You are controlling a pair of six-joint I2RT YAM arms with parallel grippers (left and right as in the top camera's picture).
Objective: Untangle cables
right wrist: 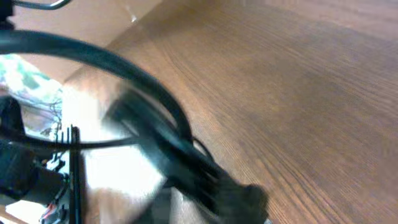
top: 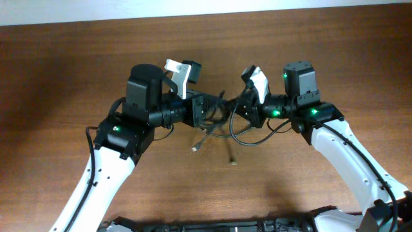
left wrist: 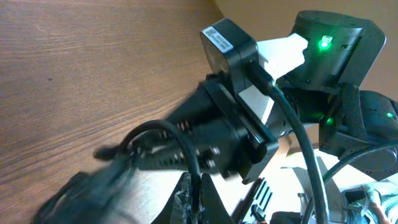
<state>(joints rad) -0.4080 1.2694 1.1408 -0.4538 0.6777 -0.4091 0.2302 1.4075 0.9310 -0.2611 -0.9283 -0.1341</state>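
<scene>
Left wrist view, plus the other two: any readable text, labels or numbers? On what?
White sticker on the black camera box, left wrist view: a printed code and fine print, too small to read.
Overhead view: no text visible.
Right wrist view: no text visible; much of the picture is blurred.

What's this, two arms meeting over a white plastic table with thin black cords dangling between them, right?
Not white plastic: the overhead view shows a brown wooden table. The two arms do meet over it, thin black cords dangling between them.
</scene>
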